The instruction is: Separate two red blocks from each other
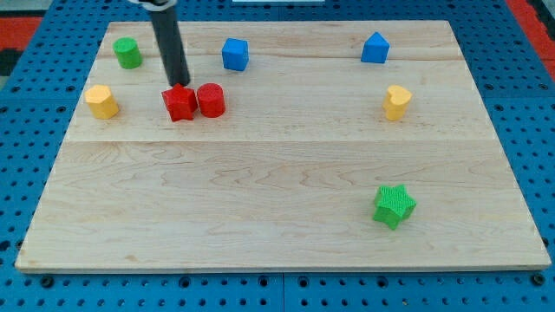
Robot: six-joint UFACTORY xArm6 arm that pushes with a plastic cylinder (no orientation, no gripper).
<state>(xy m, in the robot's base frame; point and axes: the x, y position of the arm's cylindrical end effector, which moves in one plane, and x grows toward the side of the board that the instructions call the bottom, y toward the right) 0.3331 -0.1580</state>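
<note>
tip: my tip [181,84] is down at the top edge of the red star block [179,103], touching it or just about; rod comes in from the tabletop's top-left area
claw: there's no claw on this rig, just the straight dark rod, so nothing's open, shut or held
red pair: the red star block and the red cylinder [211,100] sit side by side, touching, star on the view's left, in the upper-left part of the tabletop [260,191]; not separated yet
top-left corner: green cylinder [127,53]; yellow block [101,101] a bit below it near the left edge
top edge: blue cube [235,54] just up and right of the reds; another blue block [375,48] toward the top-right corner, shape hard to call
right side: yellow block [397,101] near the right edge
bottom-right: green star block [394,205], well apart from everything else
</note>
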